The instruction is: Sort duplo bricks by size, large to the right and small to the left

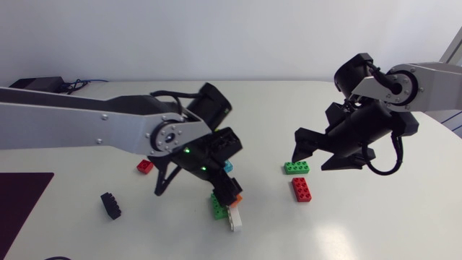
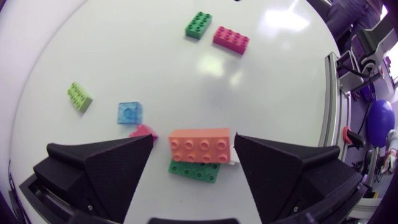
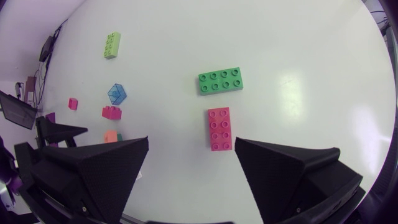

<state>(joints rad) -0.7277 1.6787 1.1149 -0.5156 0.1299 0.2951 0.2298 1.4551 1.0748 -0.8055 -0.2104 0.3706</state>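
At mid-table | left hand (image 2: 193, 140) released — straddling orange brick (image 2: 200, 146) | right hand (image 3: 191, 143) released — red brick (image 3: 219, 129) ahead, green brick (image 3: 220, 80) beyond

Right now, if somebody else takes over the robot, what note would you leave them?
Left gripper: open, fingers either side of the orange brick, not gripping it.
Right gripper: open, empty, above the big red brick and right green brick.
Done, it seems: those two big ones lie on the right; small red brick and black brick lie on the left.
Left to do: the middle bunch, which is the orange brick, middle green brick and white brick, plus the blue brick nearby.
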